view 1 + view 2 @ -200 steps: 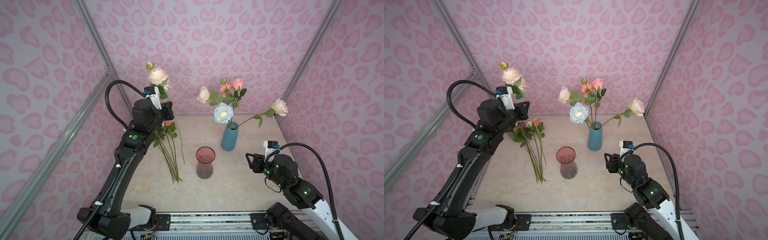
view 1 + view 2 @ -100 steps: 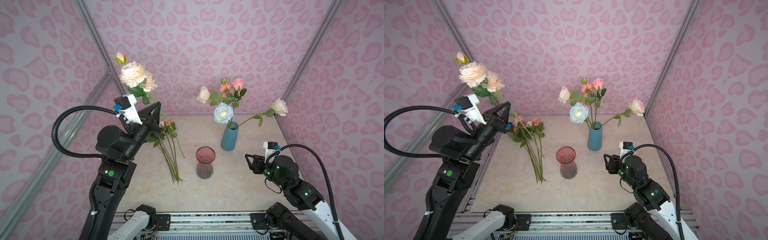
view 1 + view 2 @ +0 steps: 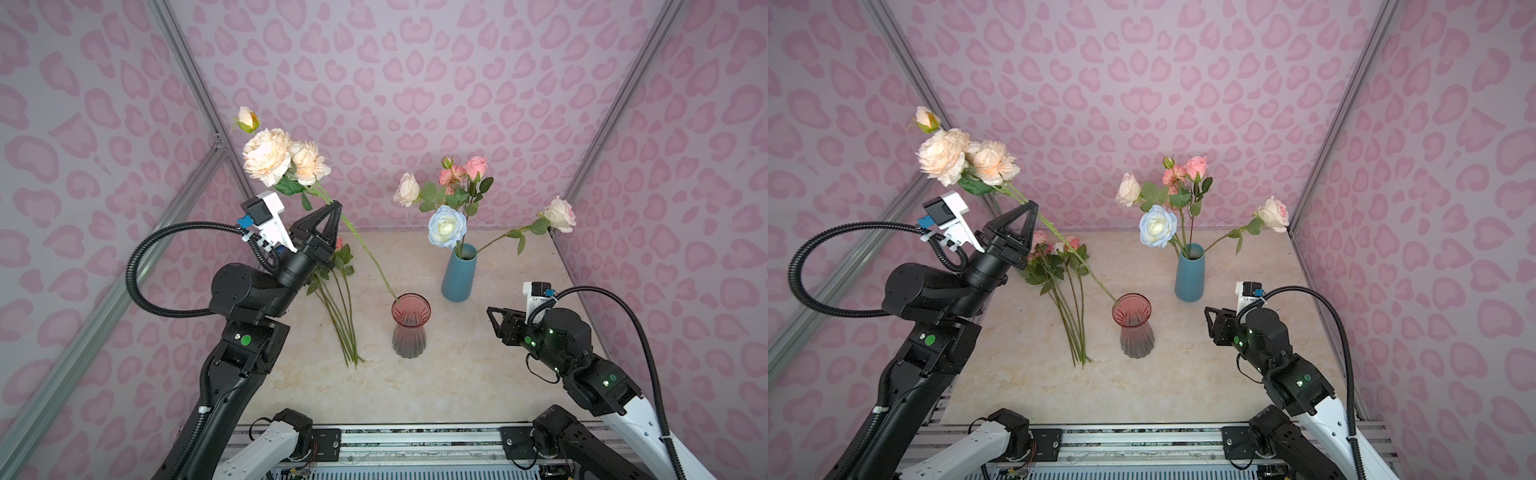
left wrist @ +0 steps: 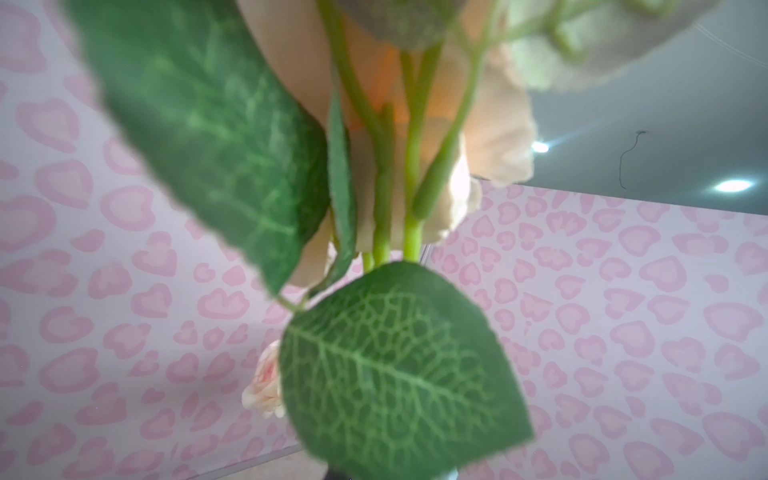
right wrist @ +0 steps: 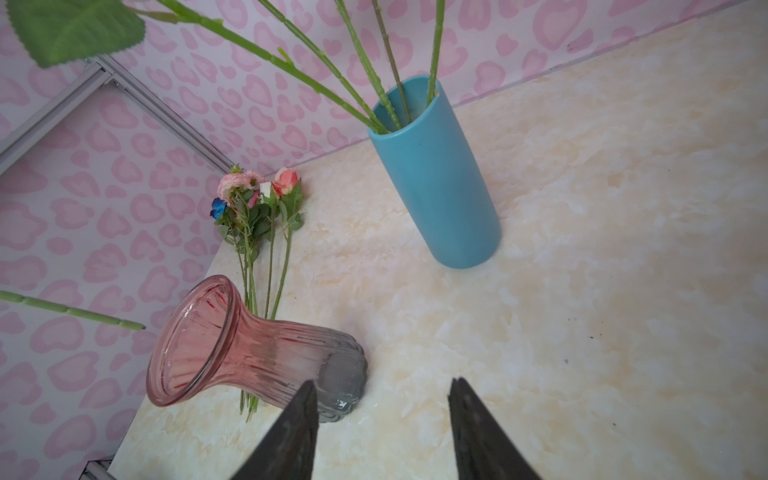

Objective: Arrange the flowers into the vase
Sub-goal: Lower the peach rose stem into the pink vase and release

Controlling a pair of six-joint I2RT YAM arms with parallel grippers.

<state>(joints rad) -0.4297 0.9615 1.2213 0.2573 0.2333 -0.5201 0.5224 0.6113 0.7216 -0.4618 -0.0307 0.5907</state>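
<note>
Since last look, peach rose spray (image 3: pixel 270 158) swung toward pink vase (image 3: pixel 410 332); stem tip beside rim, 10 o'clock. My left gripper (image 3: pixel 333 206) clamped on stem; right gripper (image 3: pixel 493 314) half-spread, empty, 3 o'clock of vase; loose flowers (image 3: pixel 340 307) at 9 o'clock. Risk: angled tip snags rim, topples vase.

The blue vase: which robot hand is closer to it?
Right. The right gripper sits beside the blue vase; the left gripper is raised farther off, clamping the peach flowers.
</note>
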